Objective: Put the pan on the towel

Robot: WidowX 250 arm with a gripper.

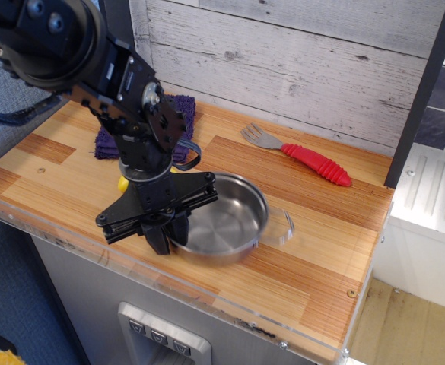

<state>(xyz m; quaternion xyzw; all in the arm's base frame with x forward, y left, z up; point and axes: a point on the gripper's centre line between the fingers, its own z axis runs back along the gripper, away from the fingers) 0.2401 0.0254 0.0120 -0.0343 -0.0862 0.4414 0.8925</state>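
Pan [224,220]: one, front of desk [313,228], blurred.
Fingers [165,237]: clamped on pan's left rim.
Towel [109,137]: one, behind arm.
Fork [298,154]: one, red-handled.

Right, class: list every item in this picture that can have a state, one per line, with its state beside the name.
Pan: empty, gripped at its left rim, tilted and blurred, not on the towel.
Hand: shut on the pan's rim.
Towel: flat at the back left, partly hidden by the arm, pan not on it.
Fork: lying flat near the wall, untouched.
Yellow object: mostly hidden behind the arm.
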